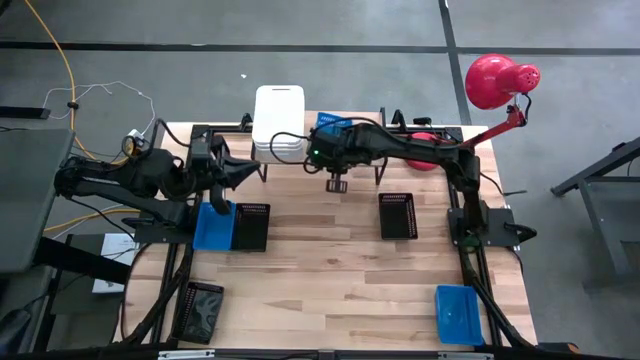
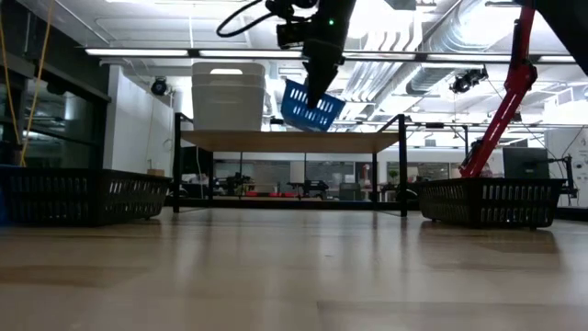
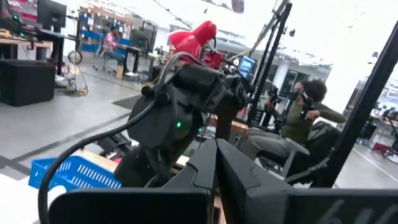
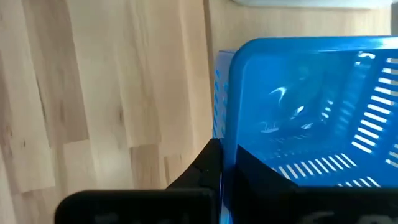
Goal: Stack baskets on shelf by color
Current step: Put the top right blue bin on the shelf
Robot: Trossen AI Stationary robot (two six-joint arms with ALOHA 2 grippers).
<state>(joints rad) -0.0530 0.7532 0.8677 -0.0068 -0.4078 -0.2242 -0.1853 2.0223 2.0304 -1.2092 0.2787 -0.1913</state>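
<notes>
The right claw point(image 2: 317, 99) is up over the shelf point(image 2: 285, 140), clamped on the rim of a blue basket point(image 2: 310, 108) that hangs tilted just above the plank, beside the white baskets point(image 2: 227, 96) stacked at the shelf's left end. The shelf stands along the far edge of the surface point(image 1: 330, 280). The left claw point(image 1: 222, 178) waits near the surface's left edge with its fingers together, above a second blue basket point(image 1: 212, 226) that touches a black basket point(image 1: 251, 226). Another black basket point(image 1: 397, 215) sits toward the right edge, a third point(image 1: 203, 310) lies at the near left corner, and a third blue one point(image 1: 457, 312) rests at the near right corner.
</notes>
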